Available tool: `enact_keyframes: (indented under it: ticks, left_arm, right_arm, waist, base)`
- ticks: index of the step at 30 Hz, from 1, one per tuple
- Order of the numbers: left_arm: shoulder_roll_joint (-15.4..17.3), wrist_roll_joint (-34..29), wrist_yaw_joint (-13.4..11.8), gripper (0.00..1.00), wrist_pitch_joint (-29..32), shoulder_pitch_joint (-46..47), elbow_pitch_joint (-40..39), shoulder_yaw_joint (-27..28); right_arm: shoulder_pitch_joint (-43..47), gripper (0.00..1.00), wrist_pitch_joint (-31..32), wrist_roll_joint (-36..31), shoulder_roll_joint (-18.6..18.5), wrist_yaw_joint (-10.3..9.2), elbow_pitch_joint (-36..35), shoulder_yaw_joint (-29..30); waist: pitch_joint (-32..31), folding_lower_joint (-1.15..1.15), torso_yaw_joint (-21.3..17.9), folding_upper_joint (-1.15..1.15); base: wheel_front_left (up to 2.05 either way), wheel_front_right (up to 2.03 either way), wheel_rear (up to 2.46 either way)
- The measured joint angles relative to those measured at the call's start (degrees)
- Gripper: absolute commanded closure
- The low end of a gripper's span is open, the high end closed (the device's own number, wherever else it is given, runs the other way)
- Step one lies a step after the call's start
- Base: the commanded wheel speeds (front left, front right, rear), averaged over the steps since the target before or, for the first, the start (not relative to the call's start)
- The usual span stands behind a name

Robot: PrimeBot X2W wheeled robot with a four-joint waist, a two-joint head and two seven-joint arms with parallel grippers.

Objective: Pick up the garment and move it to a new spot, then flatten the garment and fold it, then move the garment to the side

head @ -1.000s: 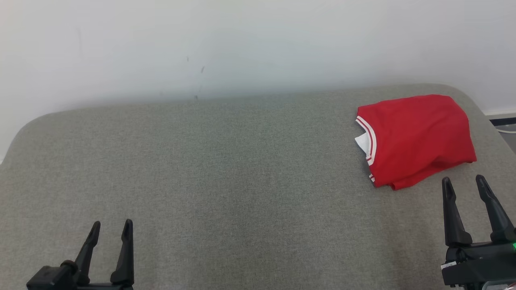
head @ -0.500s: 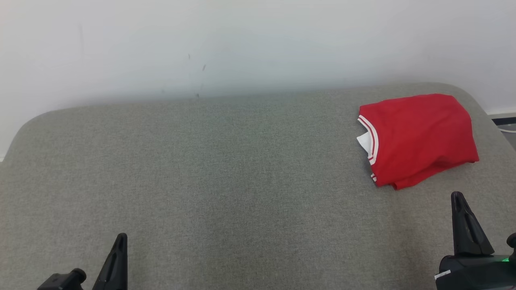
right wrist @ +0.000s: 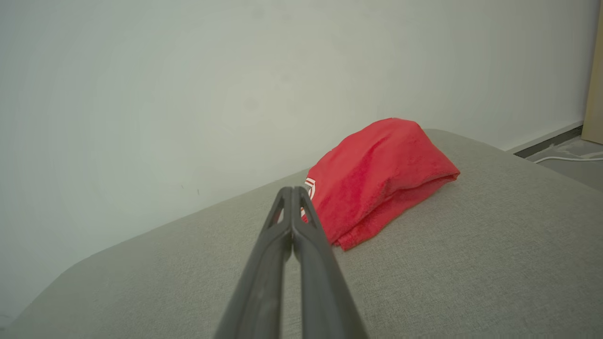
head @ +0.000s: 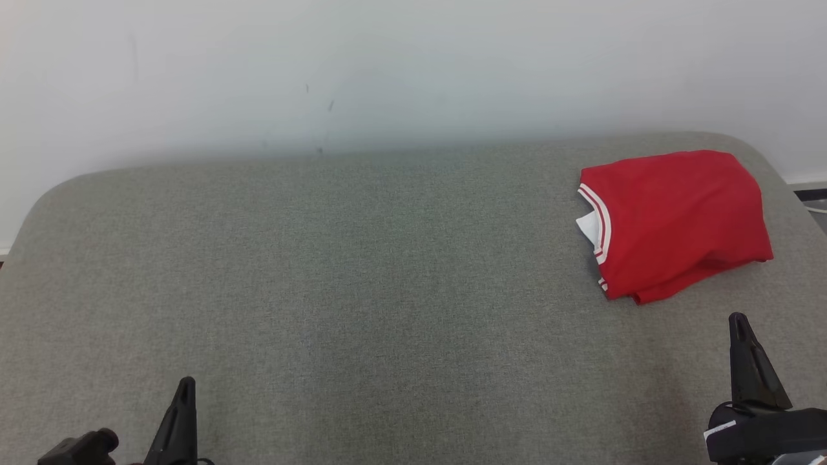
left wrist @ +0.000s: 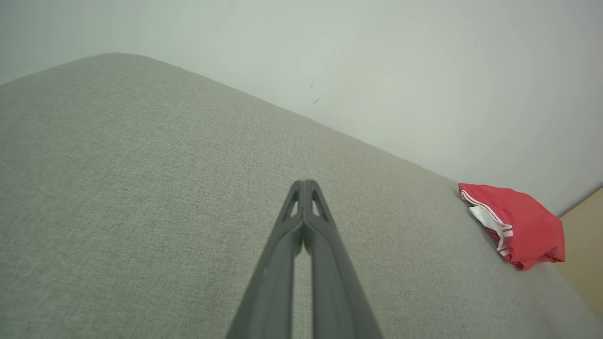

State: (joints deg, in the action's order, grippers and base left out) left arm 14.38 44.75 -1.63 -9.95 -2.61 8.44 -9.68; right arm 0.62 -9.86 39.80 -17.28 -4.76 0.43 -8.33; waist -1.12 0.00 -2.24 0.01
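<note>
The folded red garment [head: 678,223] is laid at the far right corner of the grey counter [head: 362,271]. The left tool [left wrist: 305,186] and the right tool [right wrist: 292,190] are each pressed together, empty, above the counter and apart from the garment.

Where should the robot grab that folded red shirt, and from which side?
Probably the near edge of the red shirt, coming from the robot's own side with the right end effector, which is closest. The folded layers stack up there into a thick lip above the grey cushion, so one pinch could catch them all. It is shut, so it'd have to open first.
</note>
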Motion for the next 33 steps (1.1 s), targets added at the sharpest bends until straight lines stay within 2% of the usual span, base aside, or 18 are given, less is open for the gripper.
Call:
enact_keyframes:
  ticks: [13,17,33]
  left_arm:
    - [-2.1,9.2,1.6,1.0,3.4,1.2,1.7,2.8]
    - [-3.5,13.5,2.2,1.0,5.1,1.6,2.4,4.3]
    - [-6.0,24.1,4.3,1.0,8.9,3.6,4.3,7.7]
  right_arm:
    - [-0.7,1.0,3.3,9.9,2.8,1.87,3.2,3.1]
    - [-1.3,1.0,4.9,15.2,4.3,3.31,4.9,4.7]
    - [-2.6,1.0,8.8,26.9,7.7,5.86,8.7,8.4]
  waist:
    - [0.2,0.0,0.4,0.0]
    - [0.4,0.0,0.7,0.0]
    - [0.6,0.0,1.2,-0.01]
  base:
    - [0.0,0.0,0.0]
    - [0.0,0.0,0.0]
    - [0.0,0.0,0.0]
